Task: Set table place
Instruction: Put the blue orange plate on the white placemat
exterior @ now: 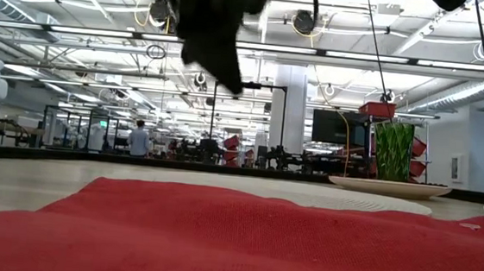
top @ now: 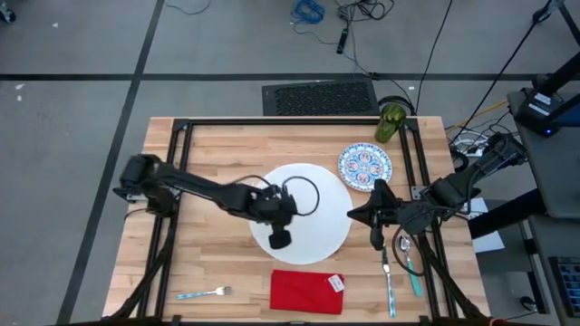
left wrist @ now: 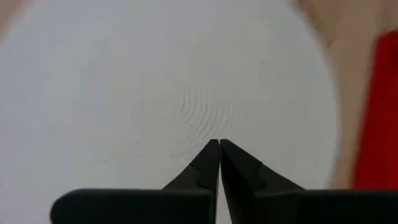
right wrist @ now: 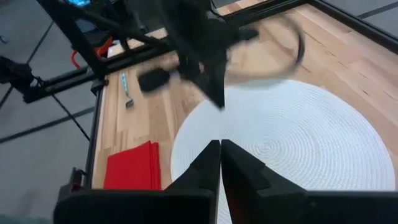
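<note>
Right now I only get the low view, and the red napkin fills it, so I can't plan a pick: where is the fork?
Observer: The fork lies on the table to the left of the red napkin, apart from it, near the same table edge.
Operator: And the knife and spoon?
Observer: The knife and spoon lie side by side to the right of the napkin, by the right rail.
Operator: Whose dark shape is overhead?
Observer: The left arm's. The left claw is shut, above the white round mat on its napkin side. The right claw hangs shut at the mat's right edge.
</note>
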Robot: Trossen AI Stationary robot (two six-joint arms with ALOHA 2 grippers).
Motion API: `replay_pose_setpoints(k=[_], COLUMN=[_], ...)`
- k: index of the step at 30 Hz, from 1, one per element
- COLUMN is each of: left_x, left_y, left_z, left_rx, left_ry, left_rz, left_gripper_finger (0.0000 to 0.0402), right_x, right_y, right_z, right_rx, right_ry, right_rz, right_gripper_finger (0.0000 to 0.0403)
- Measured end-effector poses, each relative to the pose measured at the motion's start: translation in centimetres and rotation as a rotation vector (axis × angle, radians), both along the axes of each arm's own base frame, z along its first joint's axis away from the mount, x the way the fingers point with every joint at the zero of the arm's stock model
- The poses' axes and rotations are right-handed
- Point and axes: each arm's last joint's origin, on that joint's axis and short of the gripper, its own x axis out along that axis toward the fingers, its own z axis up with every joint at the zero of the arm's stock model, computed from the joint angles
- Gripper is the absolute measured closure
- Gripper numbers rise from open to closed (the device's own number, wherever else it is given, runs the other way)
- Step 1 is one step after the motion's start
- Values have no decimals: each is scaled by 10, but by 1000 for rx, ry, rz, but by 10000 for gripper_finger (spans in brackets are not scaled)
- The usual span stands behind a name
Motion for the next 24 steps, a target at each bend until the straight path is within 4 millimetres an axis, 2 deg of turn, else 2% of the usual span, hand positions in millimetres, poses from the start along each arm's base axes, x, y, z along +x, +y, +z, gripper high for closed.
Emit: replay_pose_setpoints(k=[1,4,6,8,13,18,21,24], left_x=[-7,-31,-49,-66,-95,-115,-125,-140], left_y=[2,7,10,13,20,25,28,31], left_z=[8,14,9,5,-6,-3,-2,0], left_rx=[19,25,2,-23,-91,-68,-58,-14], left_ry=[-9,3,37,38,22,-15,-27,-7], left_rz=[1,23,41,78,193,226,230,238], left_gripper_finger=[401,401,401,401,401,401,401,401], right_x=[0,-1,-3,-6,-16,-24,-23,-17], right_y=[0,1,2,0,-13,-30,-36,-36], right_z=[0,-2,-5,-10,-23,-32,-38,-44], right_rx=[-7,-24,-10,44,194,341,412,474], right_ry=[4,33,82,150,291,309,263,134], right_rz=[14,70,115,88,-174,-559,-773,-922], right_gripper_finger=[403,403,403,403,403,403,403,403])
